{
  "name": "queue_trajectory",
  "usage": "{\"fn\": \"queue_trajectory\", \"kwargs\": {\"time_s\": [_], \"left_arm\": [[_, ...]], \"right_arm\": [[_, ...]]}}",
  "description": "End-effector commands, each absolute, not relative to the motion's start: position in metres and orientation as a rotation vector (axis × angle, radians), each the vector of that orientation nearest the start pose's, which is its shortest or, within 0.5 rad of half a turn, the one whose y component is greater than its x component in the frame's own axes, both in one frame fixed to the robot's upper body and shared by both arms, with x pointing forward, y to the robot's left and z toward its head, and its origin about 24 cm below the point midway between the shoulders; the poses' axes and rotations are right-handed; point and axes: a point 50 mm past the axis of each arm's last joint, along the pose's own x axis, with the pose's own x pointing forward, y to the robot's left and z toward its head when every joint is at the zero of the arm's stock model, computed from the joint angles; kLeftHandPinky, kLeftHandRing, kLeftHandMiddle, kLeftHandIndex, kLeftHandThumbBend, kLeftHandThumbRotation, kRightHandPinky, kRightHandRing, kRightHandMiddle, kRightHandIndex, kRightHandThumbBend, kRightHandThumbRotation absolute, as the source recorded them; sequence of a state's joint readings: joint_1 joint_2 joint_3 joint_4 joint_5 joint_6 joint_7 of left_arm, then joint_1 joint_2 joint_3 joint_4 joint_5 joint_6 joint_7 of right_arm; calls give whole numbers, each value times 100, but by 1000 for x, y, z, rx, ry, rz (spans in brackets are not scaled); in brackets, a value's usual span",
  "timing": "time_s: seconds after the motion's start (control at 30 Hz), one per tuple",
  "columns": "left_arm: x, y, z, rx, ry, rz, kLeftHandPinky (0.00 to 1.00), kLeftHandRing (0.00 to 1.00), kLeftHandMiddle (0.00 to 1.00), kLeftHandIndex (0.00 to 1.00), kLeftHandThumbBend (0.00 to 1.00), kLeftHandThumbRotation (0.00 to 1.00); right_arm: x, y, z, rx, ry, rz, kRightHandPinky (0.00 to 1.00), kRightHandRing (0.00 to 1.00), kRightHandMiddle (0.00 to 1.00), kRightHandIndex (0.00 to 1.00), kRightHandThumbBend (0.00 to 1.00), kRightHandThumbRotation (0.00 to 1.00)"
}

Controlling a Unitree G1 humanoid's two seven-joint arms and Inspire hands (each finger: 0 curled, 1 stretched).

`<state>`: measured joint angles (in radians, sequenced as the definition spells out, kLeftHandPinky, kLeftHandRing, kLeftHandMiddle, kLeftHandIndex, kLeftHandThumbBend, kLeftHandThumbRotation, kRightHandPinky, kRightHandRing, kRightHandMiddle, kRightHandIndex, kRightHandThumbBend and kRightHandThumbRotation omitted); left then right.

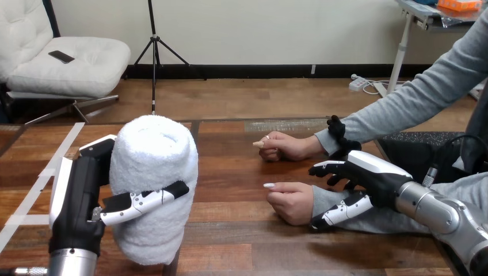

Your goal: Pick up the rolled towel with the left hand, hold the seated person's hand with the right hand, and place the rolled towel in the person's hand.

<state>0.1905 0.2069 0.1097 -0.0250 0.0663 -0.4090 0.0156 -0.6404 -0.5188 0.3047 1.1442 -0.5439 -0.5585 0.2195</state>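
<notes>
Left robot hand (82,195) grips upright rolled towel (152,172); right robot hand (374,172) is open by person's wrist (324,199)

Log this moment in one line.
left robot hand: holds rolled towel upright | right robot hand: at person's nearer wrist | handover: not yet

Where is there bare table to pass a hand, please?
The table is bare between the rolled towel in the left hand and the person's nearer hand. Crowded at right: that hand, the person's farther hand, and the right hand by the nearer wrist.
</notes>
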Motion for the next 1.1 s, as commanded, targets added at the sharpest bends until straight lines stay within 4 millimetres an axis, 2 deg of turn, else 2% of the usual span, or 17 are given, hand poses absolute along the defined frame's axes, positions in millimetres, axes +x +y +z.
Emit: {"fn": "queue_trajectory", "kwargs": {"time_s": [0.0,1.07], "left_arm": [[218,215,84,293,-397,98,30,35,40,42,62,0],[219,216,85,290,-392,89,31,35,40,42,62,0]], "right_arm": [[334,-233,24,-1146,232,577,66,82,88,86,100,38],[333,-241,17,-1249,305,579,65,80,86,84,100,29]]}}
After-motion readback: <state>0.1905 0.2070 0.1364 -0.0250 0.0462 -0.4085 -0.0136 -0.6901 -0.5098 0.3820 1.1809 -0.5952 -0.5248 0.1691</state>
